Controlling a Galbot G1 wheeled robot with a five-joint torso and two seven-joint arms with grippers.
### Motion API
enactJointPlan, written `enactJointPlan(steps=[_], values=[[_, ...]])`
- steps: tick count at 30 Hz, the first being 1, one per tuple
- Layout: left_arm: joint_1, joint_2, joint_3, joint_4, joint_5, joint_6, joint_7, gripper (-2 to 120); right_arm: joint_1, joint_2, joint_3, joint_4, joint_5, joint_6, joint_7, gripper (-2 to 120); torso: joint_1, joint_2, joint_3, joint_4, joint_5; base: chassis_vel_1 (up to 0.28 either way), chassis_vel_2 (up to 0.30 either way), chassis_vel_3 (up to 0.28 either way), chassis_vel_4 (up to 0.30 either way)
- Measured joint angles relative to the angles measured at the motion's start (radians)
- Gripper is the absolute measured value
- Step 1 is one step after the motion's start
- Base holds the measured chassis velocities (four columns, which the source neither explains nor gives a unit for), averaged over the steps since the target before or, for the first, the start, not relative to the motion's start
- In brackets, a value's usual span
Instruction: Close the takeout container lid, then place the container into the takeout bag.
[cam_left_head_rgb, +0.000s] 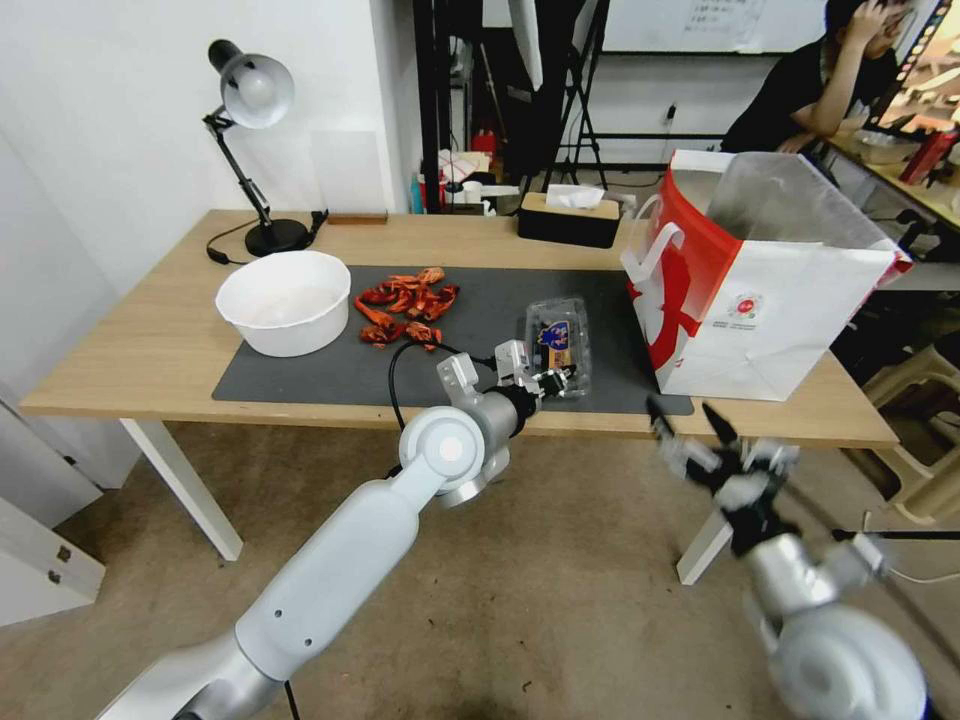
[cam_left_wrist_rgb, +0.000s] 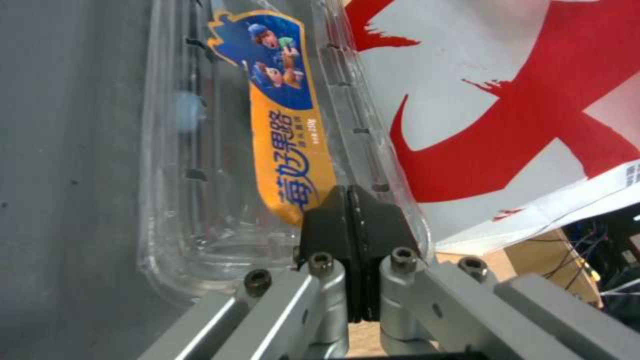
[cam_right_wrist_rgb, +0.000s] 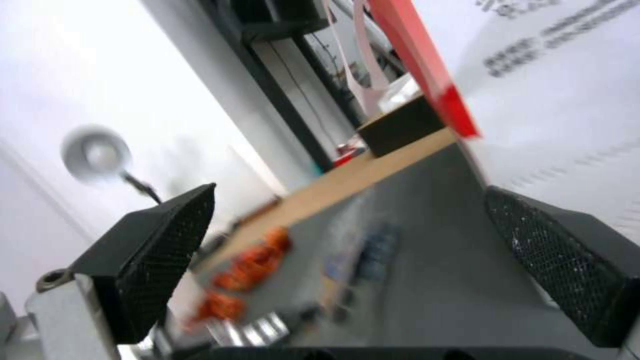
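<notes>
The takeout container (cam_left_head_rgb: 558, 345) is a small clear clamshell lying on the dark mat (cam_left_head_rgb: 330, 370), just left of the takeout bag (cam_left_head_rgb: 770, 290). Its lid (cam_left_wrist_rgb: 220, 150) carries an orange and blue sticker. My left gripper (cam_left_head_rgb: 552, 383) sits at the container's near end; the left wrist view shows its black pads (cam_left_wrist_rgb: 330, 225) pressed together over the lid's rim, with the bag's red-printed side (cam_left_wrist_rgb: 507, 110) close beside. I cannot tell whether the lid is fully down. My right gripper (cam_left_head_rgb: 688, 415) is held open above table height, in front of the table's front edge, near the bag; its fingers (cam_right_wrist_rgb: 153, 250) stand wide apart.
On the mat's left stand a white bowl (cam_left_head_rgb: 283, 300) and a heap of red wrappers (cam_left_head_rgb: 405, 305). A black tissue box (cam_left_head_rgb: 568, 218) and a desk lamp (cam_left_head_rgb: 255, 90) are at the back. The bag stands upright and open at the table's right end.
</notes>
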Motion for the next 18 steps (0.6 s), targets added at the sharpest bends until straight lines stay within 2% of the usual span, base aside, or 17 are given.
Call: enactJointPlan(steps=[3, 4, 6, 12, 18], values=[[0.003, 0.002, -0.002, 0.004, 0.001, 0.0, -0.001, 0, 0.127, -0.023, -0.02, 0.005, 0.249, -0.112, 0.105, 100, 0.0, 0.0, 0.0, 0.0001, 0.0002, 0.0, 0.0, 0.0, 0.0], [0.003, 0.002, -0.002, 0.004, 0.001, 0.0, -0.001, 0, 0.127, -0.023, -0.02, 0.005, 0.249, -0.112, 0.105, 100, 0.0, 0.0, 0.0, 0.0001, 0.0002, 0.0, 0.0, 0.0, 0.0], [0.004, 0.001, -0.002, 0.007, 0.002, 0.0, -0.003, 0, 0.204, -0.032, -0.04, -0.013, 0.329, -0.176, 0.154, 100, 0.0, 0.0, 0.0, 0.0002, -0.0002, 0.0, 0.0, 0.0, 0.0], [0.005, 0.002, -0.002, 0.011, 0.005, -0.002, -0.004, 0, 0.366, -0.041, -0.101, -0.089, 0.434, -0.285, 0.23, 100, 0.0, 0.0, 0.0, -0.0001, 0.0, 0.0, 0.0, 0.0, 0.0], [0.002, 0.004, 0.0, 0.014, 0.006, -0.003, -0.004, 0, 0.459, -0.04, -0.158, -0.144, 0.438, -0.331, 0.285, 100, 0.0, 0.0, 0.0, -0.0002, -0.0001, 0.0, 0.0, 0.0, 0.0]])
